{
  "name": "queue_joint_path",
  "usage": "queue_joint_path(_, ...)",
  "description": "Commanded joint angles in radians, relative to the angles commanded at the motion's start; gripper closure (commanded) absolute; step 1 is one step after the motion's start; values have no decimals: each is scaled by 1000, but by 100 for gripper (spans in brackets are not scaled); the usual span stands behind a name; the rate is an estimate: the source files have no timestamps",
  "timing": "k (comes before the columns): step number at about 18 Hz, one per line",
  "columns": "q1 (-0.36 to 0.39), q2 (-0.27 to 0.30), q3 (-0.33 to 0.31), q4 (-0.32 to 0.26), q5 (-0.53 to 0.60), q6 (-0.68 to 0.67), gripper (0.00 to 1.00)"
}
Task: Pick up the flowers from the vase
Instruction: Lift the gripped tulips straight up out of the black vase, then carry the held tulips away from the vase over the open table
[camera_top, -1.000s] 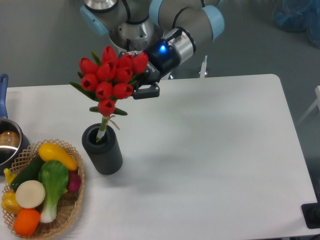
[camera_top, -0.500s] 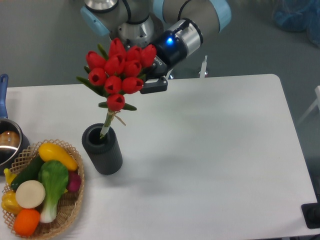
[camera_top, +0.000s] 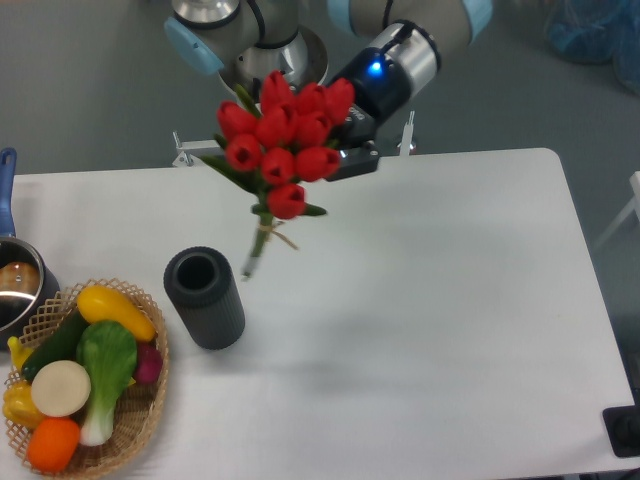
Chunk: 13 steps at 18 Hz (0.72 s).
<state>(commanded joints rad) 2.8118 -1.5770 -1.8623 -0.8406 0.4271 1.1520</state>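
- End effector (camera_top: 335, 150) pinching the flowers (camera_top: 283, 145) at the red heads, bunch held in the air.
- Stem tips hang just right of the vase (camera_top: 205, 298), clear of its mouth.
- Vase upright on worktop (camera_top: 430, 300), beside basket (camera_top: 130, 420).

Flowers (camera_top: 283, 140) above table (camera_top: 450, 300) (clear of vase (camera_top: 204, 298)); basket (camera_top: 130, 420) left of vase.

Matt dark vase (camera_top: 205, 298), glossy plastic-looking flowers (camera_top: 283, 143), woven wicker basket (camera_top: 140, 415), smooth white table (camera_top: 440, 300)
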Motion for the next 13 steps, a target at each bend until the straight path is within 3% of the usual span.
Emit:
queue_joint_path(6, 37, 2, 0, -9, 248, -2, 100)
queue_joint_path(10, 129, -23, 2, -14, 266, 6, 100)
queue_joint_path(13, 146, -50, 11, -14, 335, 44, 100)
